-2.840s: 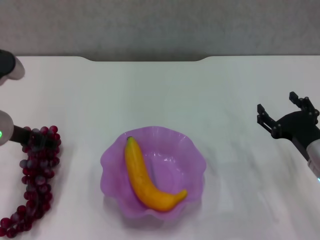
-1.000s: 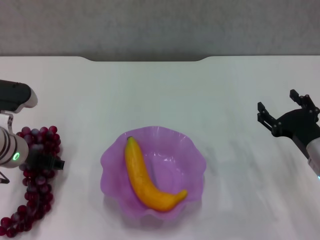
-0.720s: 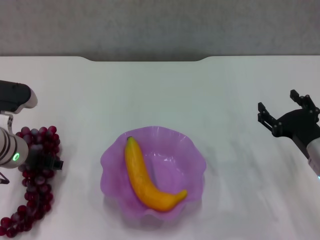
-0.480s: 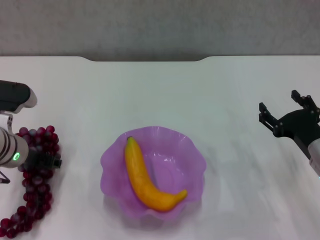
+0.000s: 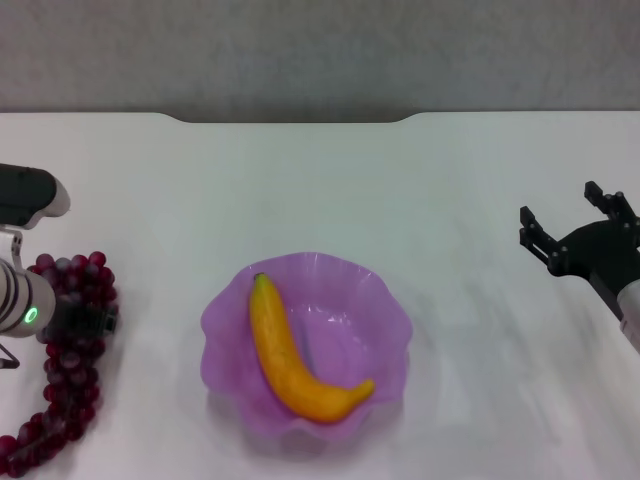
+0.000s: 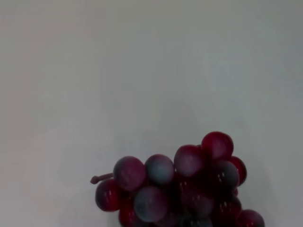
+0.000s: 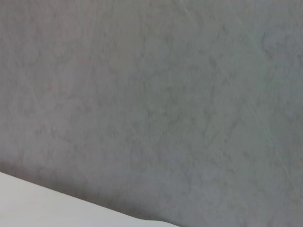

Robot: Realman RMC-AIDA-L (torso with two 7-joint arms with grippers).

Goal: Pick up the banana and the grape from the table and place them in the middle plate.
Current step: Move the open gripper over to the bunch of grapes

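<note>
white and flat, the table [image 5: 330, 190] is filling the head view, with a grey wall sitting behind its dark far edge. the middle plate [image 5: 385, 300] is sitting near the front, and the banana [image 5: 290, 360] is lying inside it already, so half the job looks done. the grape [image 5: 68, 370] is lying on the table far over on the robot's left, well apart from the plate. the left gripper [image 5: 92, 320] is sitting low on top of the upper part of the bunch, and i cannot tell if its fingers are open or closed, because the grapes are hiding them. the right gripper [image 5: 575, 235] is waiting far over on the robot's right, up off the table, with its fingers spread open and holding nothing. looking from the left wrist, the end of the grape bunch with its little stem is showing close up on the white table, and no fingers are showing at all. looking from the right wrist, only the grey wall and a corner of the table are showing. to do this step well, i think the left gripper should be squeezing the thick part of the bunch gently, lifting slowly so the long tail is not swinging, and carrying it high over the wavy rim before letting go beside the banana.
</note>
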